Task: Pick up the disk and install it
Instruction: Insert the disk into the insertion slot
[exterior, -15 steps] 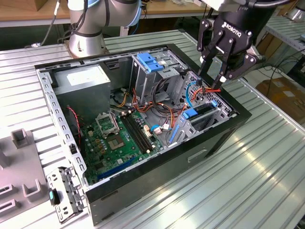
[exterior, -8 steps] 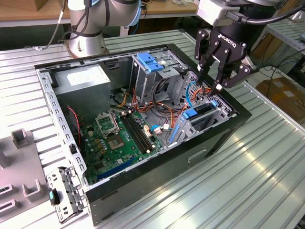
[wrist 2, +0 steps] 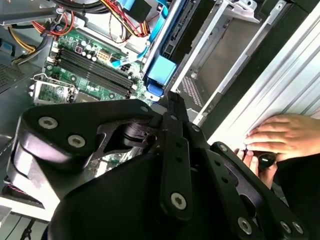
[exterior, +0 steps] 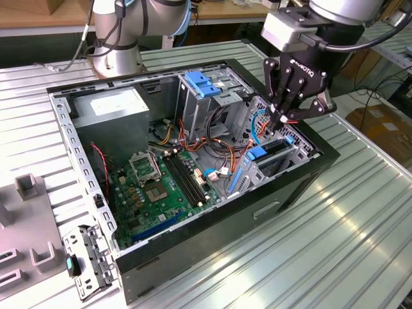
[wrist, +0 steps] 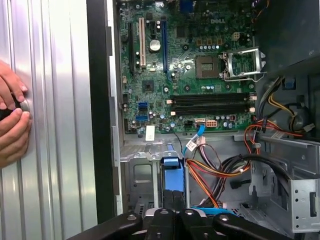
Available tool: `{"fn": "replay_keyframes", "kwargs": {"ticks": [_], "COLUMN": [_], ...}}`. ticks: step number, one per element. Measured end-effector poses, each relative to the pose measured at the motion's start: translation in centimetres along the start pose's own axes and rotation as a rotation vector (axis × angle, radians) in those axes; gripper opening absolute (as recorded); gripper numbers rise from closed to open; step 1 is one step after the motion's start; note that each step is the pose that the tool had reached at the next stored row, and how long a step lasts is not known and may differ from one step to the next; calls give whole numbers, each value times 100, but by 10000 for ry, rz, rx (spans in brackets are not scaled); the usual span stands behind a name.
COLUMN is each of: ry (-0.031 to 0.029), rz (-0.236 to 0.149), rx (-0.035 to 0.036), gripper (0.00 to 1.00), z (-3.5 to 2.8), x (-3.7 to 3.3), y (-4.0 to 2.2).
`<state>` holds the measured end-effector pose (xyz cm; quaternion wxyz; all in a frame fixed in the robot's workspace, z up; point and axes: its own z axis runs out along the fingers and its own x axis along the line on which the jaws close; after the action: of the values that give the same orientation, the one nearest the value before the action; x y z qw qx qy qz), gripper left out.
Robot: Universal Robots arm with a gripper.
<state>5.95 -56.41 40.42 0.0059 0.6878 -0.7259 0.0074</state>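
The disk [exterior: 273,150] stands on edge in the drive bay at the case's front, on the exterior view's right; its blue carrier bracket [exterior: 257,153] faces up. In both wrist views the blue bracket [wrist 2: 161,71] [wrist: 171,175] shows just past my fingertips. My gripper [exterior: 278,120] hangs directly above the disk's bay with its black fingers [wrist 2: 174,130] drawn together, nothing between them. Whether the fingertips touch the bracket I cannot tell.
The open black computer case [exterior: 309,168] lies on a ribbed metal table. Inside are the motherboard [exterior: 154,190], a grey power supply [exterior: 114,111], loose orange and blue cables [exterior: 254,129], and a blue caddy [exterior: 203,84] atop the grey drive cage. A person's hands [wrist: 12,122] rest on the table beside the case.
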Motion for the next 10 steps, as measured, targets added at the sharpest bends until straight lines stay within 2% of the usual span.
{"fn": "replay_keyframes", "kwargs": {"ticks": [3,5,10], "ry": [1,9,7], "rz": [-3,-2,-1], "rx": [0,0,0], "gripper": [11,11,11], "z": [69,100,224], "x": [2,-4,-13], "y": [-13,-112,-234]}}
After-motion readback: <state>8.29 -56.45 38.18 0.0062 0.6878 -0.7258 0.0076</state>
